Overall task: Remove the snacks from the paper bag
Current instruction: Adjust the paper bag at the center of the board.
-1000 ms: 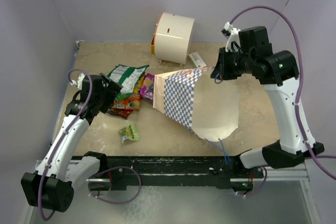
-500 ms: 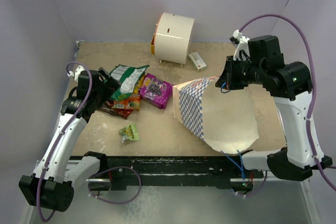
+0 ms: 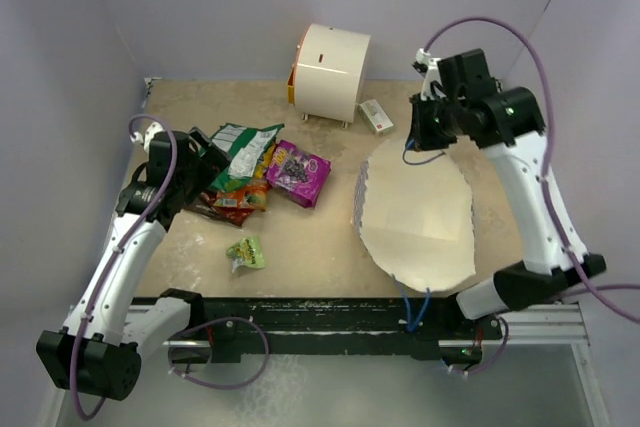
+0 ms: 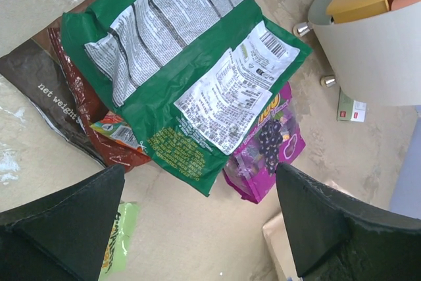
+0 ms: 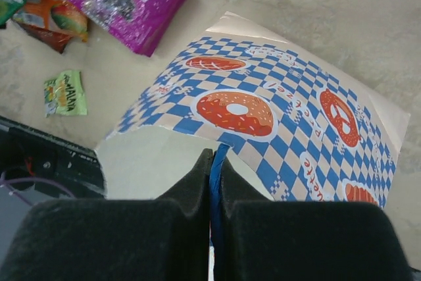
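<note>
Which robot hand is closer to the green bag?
Left. The left gripper sits open beside the green bag; the right gripper is far across, pinching the paper bag's handle.

The two dark fingers (image 4: pixel 66 222) stand wide apart at the lower corners, with nothing between them but bare table (image 4: pixel 197 241). Above the gap lies a pile of snacks. The green-and-white packet (image 4: pixel 177 77) lies on top, printed back upward. It overlaps the dark brown chips bag (image 4: pixel 36 87) at left, the orange packet (image 4: pixel 113 131) beneath its lower edge, and the purple packet (image 4: pixel 266 153) at right. A small yellow-green packet (image 4: pixel 120 241) lies apart, partly hidden by the left finger. The white cylindrical appliance (image 4: pixel 375 57) stands at upper right, with a small white box (image 4: pixel 348 106) just beside it.
</note>
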Controlling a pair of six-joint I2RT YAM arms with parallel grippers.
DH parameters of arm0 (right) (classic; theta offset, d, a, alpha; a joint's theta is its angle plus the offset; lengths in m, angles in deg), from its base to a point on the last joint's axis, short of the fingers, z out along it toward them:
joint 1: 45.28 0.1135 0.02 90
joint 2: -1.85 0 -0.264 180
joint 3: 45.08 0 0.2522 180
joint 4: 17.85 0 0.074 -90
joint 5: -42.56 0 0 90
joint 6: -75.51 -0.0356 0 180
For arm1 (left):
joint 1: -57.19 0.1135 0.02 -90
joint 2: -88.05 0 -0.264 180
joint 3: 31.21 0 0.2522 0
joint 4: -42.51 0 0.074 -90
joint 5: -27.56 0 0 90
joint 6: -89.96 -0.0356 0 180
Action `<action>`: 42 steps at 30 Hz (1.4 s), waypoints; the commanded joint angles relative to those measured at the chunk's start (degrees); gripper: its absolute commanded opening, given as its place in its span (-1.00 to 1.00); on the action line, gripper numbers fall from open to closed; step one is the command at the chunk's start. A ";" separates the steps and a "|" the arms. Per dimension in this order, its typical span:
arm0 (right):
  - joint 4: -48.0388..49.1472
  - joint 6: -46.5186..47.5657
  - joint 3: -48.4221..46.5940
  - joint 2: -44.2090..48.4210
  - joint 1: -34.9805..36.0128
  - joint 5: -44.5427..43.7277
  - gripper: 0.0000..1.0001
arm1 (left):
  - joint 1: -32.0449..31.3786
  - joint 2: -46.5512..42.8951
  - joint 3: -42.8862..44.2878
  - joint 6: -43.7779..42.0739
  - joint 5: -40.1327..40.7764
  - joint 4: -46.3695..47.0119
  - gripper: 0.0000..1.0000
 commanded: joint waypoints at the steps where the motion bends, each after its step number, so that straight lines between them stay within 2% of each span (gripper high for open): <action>1: 8.38 4.44 -2.19 -6.39 -3.87 3.31 -1.00 | -0.22 -0.41 3.48 -1.76 -0.99 0.86 0.98; 4: 10.43 4.98 -2.26 -9.24 -7.67 7.35 -1.00 | -0.17 -0.95 3.92 -2.77 -2.19 0.43 0.98; 9: 10.91 5.56 -5.08 -14.75 -11.20 7.30 -0.99 | -0.21 -1.94 4.41 -4.91 -4.03 -1.77 0.98; 11: 10.55 5.55 -7.39 -17.74 -11.78 4.73 -0.81 | -0.22 -2.64 4.57 -5.41 -5.21 -2.66 0.98; 18: 9.19 5.44 -14.18 -22.02 -12.46 -1.72 -0.41 | -0.22 -6.16 3.90 -5.59 -7.38 -5.33 0.98; 23: 8.11 6.31 -12.79 -21.03 -12.46 -4.85 0.12 | -0.22 -7.26 4.10 -7.12 -7.50 -6.33 0.98; 27: 7.39 6.53 -13.18 -19.66 -12.42 -7.31 0.39 | -0.20 -6.61 4.59 -7.93 -7.99 -6.02 0.98; 31: 6.66 6.55 -14.37 -17.62 -12.40 -8.25 0.55 | -0.21 -5.30 5.08 -8.17 -8.73 -5.33 0.98; 37: 6.19 6.20 -15.33 -15.77 -12.40 -6.36 0.62 | -0.22 -3.78 5.73 -8.77 -9.59 -4.04 0.98; 42: 3.76 6.13 -21.08 -17.05 -12.40 -8.05 0.70 | -0.21 -2.77 6.46 -9.82 -9.43 -3.81 0.98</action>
